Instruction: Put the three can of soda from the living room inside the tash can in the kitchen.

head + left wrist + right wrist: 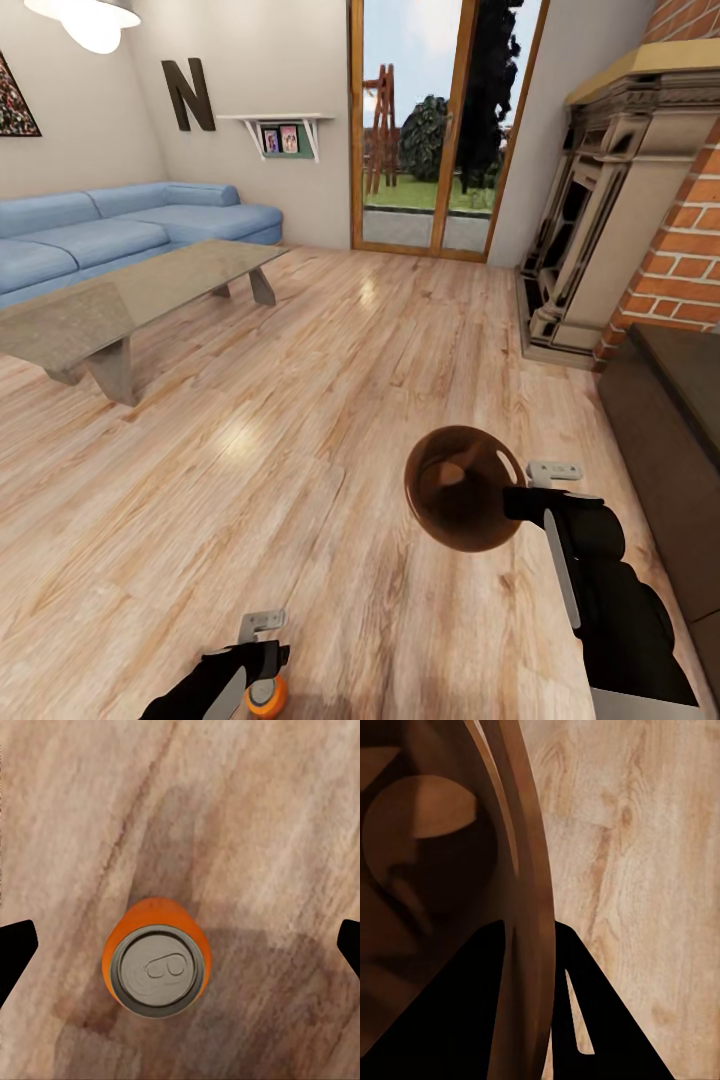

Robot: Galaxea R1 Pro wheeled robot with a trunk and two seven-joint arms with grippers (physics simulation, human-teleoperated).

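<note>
An orange can of soda [267,697] stands upright on the wood floor at the bottom edge of the head view. In the left wrist view I look down on the can's [157,960] silver top. My left gripper [262,655] hangs over it, open, with its dark fingertips [15,945] wide apart on either side and clear of it. The glossy brown tash can [462,490] is held off the floor, tilted with its mouth toward the camera. My right gripper [520,500] is shut on its rim [521,870], one finger [465,1012] on each side of the wall.
A grey coffee table [130,295] and a blue corner sofa [100,230] stand at the left. A brick fireplace [620,200] and a dark low cabinet [680,420] line the right. Glass doors [440,130] are straight ahead across open wood floor [330,380].
</note>
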